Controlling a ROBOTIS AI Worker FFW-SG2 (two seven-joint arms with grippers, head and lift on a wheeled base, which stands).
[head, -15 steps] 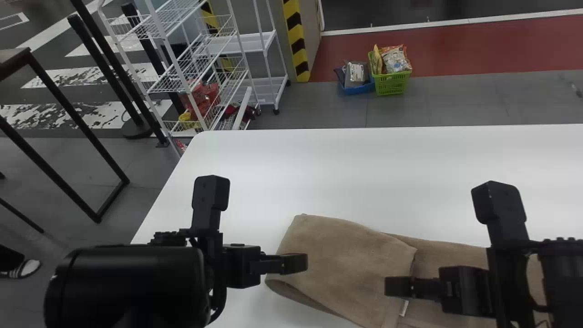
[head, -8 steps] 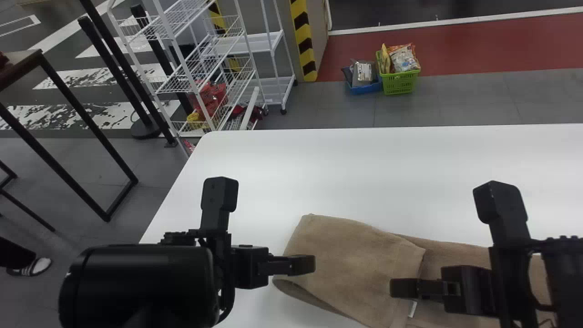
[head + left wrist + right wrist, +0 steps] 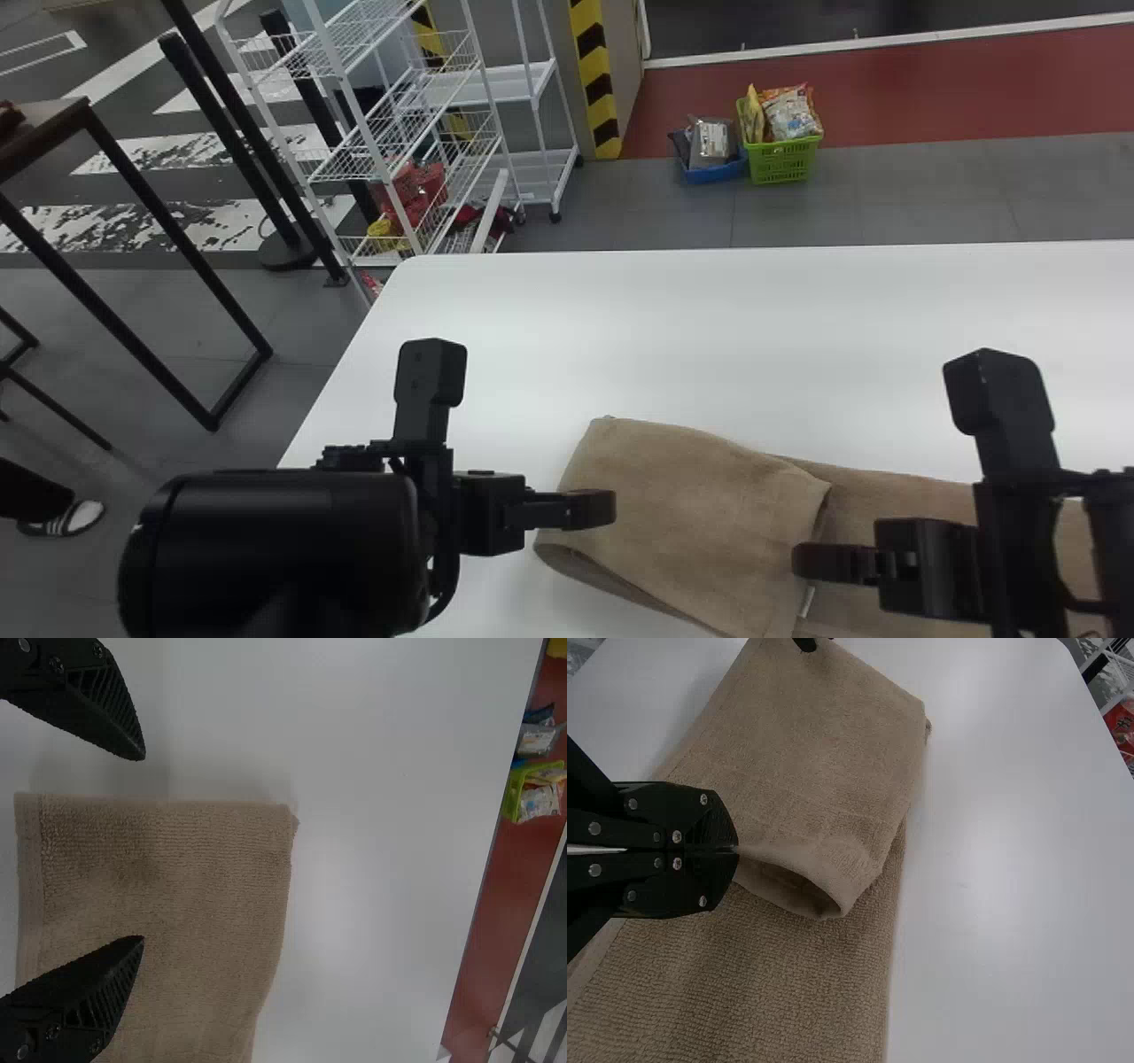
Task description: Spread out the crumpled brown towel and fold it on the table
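The brown towel [image 3: 682, 514] lies on the white table with its left part folded over the rest. My left gripper [image 3: 592, 509] is over the towel's left edge. In the left wrist view the same gripper [image 3: 142, 849] stands open, one finger above the towel [image 3: 177, 895] and the other beyond its edge. My right gripper [image 3: 819, 564] is at the edge of the folded layer. Seen from the right wrist, this gripper [image 3: 735, 850] is shut on that layer's edge, which bulges up into a small loop over the lower towel [image 3: 771, 983].
The white table [image 3: 709, 328] stretches beyond the towel to its far edge. On the floor behind stand a white wire rack [image 3: 390, 151], a green basket [image 3: 784, 161] and a blue basket [image 3: 714, 171]. A dark-framed table [image 3: 53, 124] is at the left.
The head view has shifted slightly, so the scene sits farther right. My right gripper has moved a little to the right relative to the towel; the left one has barely moved against it.
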